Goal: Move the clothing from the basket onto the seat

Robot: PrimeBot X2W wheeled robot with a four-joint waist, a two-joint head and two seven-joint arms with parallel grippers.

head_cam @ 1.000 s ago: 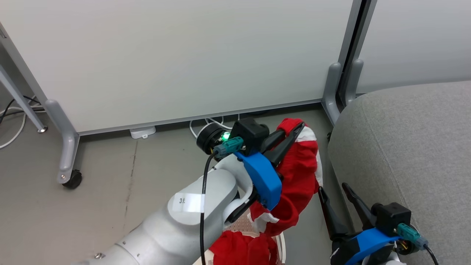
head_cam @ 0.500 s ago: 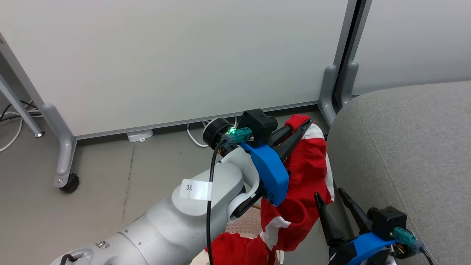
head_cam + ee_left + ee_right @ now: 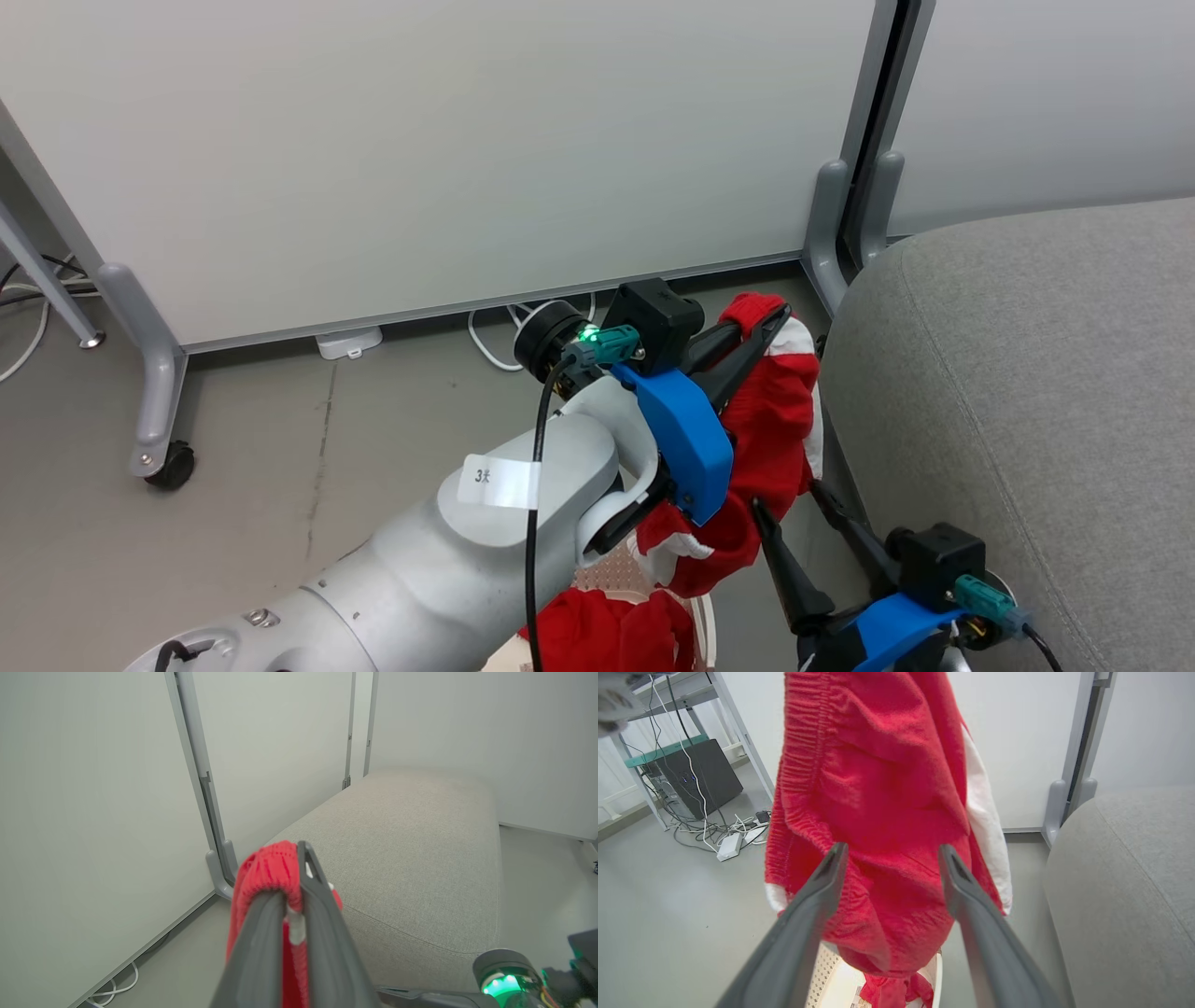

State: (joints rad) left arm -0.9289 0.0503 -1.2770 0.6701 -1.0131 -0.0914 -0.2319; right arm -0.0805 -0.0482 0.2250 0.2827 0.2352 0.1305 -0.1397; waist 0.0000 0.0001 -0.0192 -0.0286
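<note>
The left hand [image 3: 770, 317] is closed tight on a fold of the red garment [image 3: 775, 420]. In the left wrist view the knit edge wraps over one fingertip and is pinched between the two fingers. The grip sits at the top of the garment, so the rest of the fabric, with its white trim, hangs free below the hand in a long bunch. The high pinch appears chosen to draw the fabric clear of the basket rim before any sideways travel.

The right hand [image 3: 786, 499] stands fully open and holds nothing. In the right wrist view its fingers point up at the lower part of the hanging garment, one toward each side. Contact cannot be confirmed. This posture reads as readiness to support or gather the loose lower end.

The lowest fold of the garment hangs just above the basket [image 3: 611, 574], which sits on the floor [image 3: 327, 485] and contains other red clothing [image 3: 616, 635]. The seat [image 3: 1027, 373] lies just beside the hanging garment, on the robot's right. The garment is lifted out of the basket but is not yet over the seat. The transfer is judged partly complete, with at least one further item to lift.
</note>
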